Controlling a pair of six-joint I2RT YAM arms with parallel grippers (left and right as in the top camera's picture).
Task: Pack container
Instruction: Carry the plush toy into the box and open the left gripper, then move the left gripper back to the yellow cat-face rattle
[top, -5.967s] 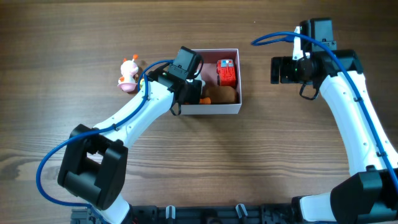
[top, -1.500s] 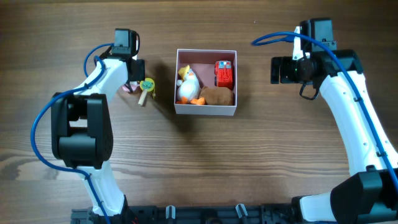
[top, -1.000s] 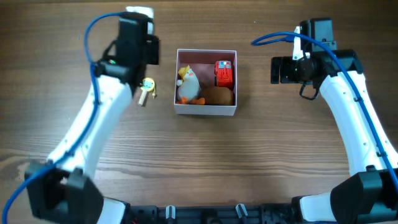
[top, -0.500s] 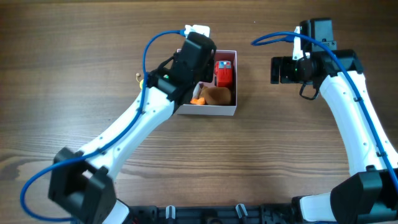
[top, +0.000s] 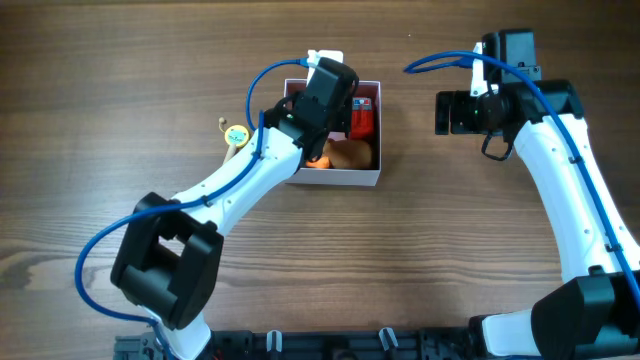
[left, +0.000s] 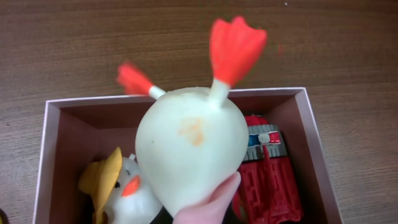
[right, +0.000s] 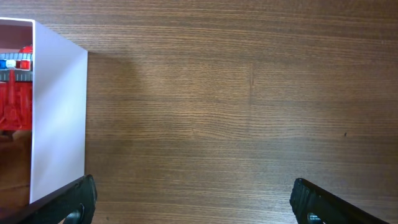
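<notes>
The container (top: 340, 179) is a square white box with a pink inside, at the table's middle. It holds a white duck with a yellow hat (left: 118, 186), a red truck (top: 362, 118) and a brown toy (top: 352, 153). My left gripper (top: 322, 122) hangs over the box's left half. It is shut on a white and pink toy with red feet (left: 189, 149), held above the duck; its fingers are hidden behind the toy. My right gripper (top: 445, 112) is open and empty to the right of the box, whose white wall (right: 59, 118) shows in the right wrist view.
A small yellow toy on a stick (top: 235, 137) lies on the wooden table left of the container. The red truck also shows in the left wrist view (left: 264, 168).
My left arm swung from the table's left side to over the container, carrying the white and pink toy from there. The right arm has not moved.
</notes>
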